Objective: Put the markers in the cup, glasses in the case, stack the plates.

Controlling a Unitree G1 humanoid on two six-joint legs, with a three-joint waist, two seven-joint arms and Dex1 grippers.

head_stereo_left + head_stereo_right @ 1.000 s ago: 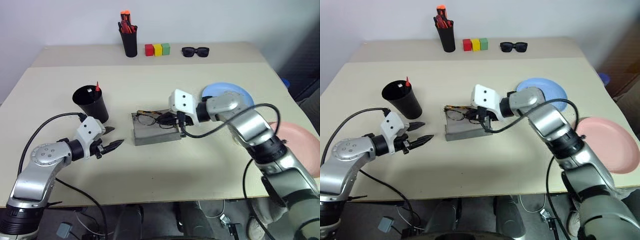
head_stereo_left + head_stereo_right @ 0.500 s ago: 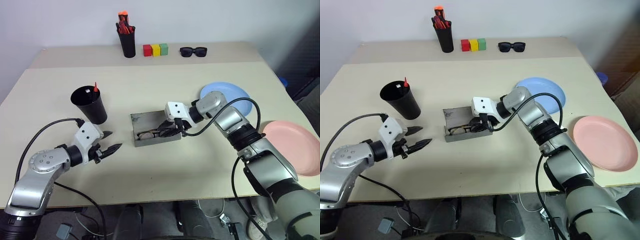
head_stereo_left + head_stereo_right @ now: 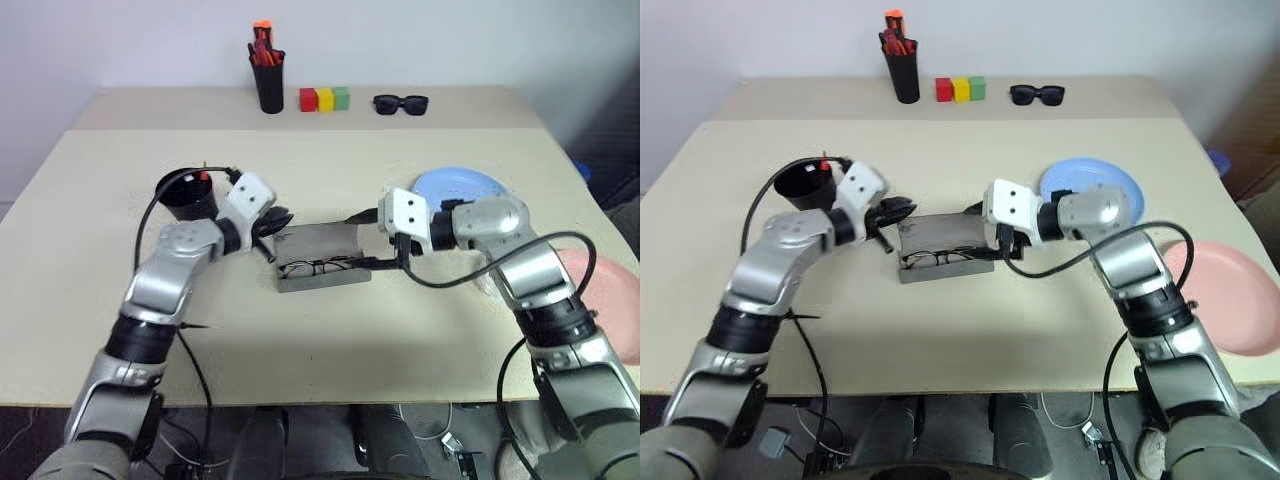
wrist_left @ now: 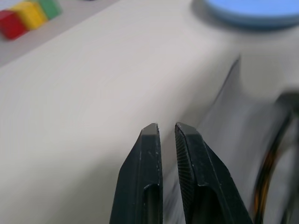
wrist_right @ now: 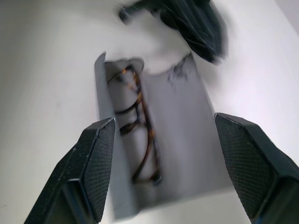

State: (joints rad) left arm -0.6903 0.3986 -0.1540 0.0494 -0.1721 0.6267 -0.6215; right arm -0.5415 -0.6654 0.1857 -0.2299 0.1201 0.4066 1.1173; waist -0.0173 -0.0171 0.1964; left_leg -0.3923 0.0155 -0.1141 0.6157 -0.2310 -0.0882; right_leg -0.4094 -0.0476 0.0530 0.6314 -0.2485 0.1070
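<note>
Colours you have in front of you: grey case (image 3: pixel 322 257), open, with dark-rimmed glasses (image 5: pixel 138 122) inside — amber-brown flecks along the frame. Black cup (image 3: pixel 189 193), a red marker (image 3: pixel 203 177) tip showing at its rim. Light blue plate (image 3: pixel 459 187); salmon pink plate (image 3: pixel 1230 305). Cream table (image 3: pixel 300 330). At the back — red, yellow, green blocks (image 3: pixel 325 99), black sunglasses (image 3: pixel 401 103), black pen holder (image 3: pixel 268 86) with orange-red pens.
</note>
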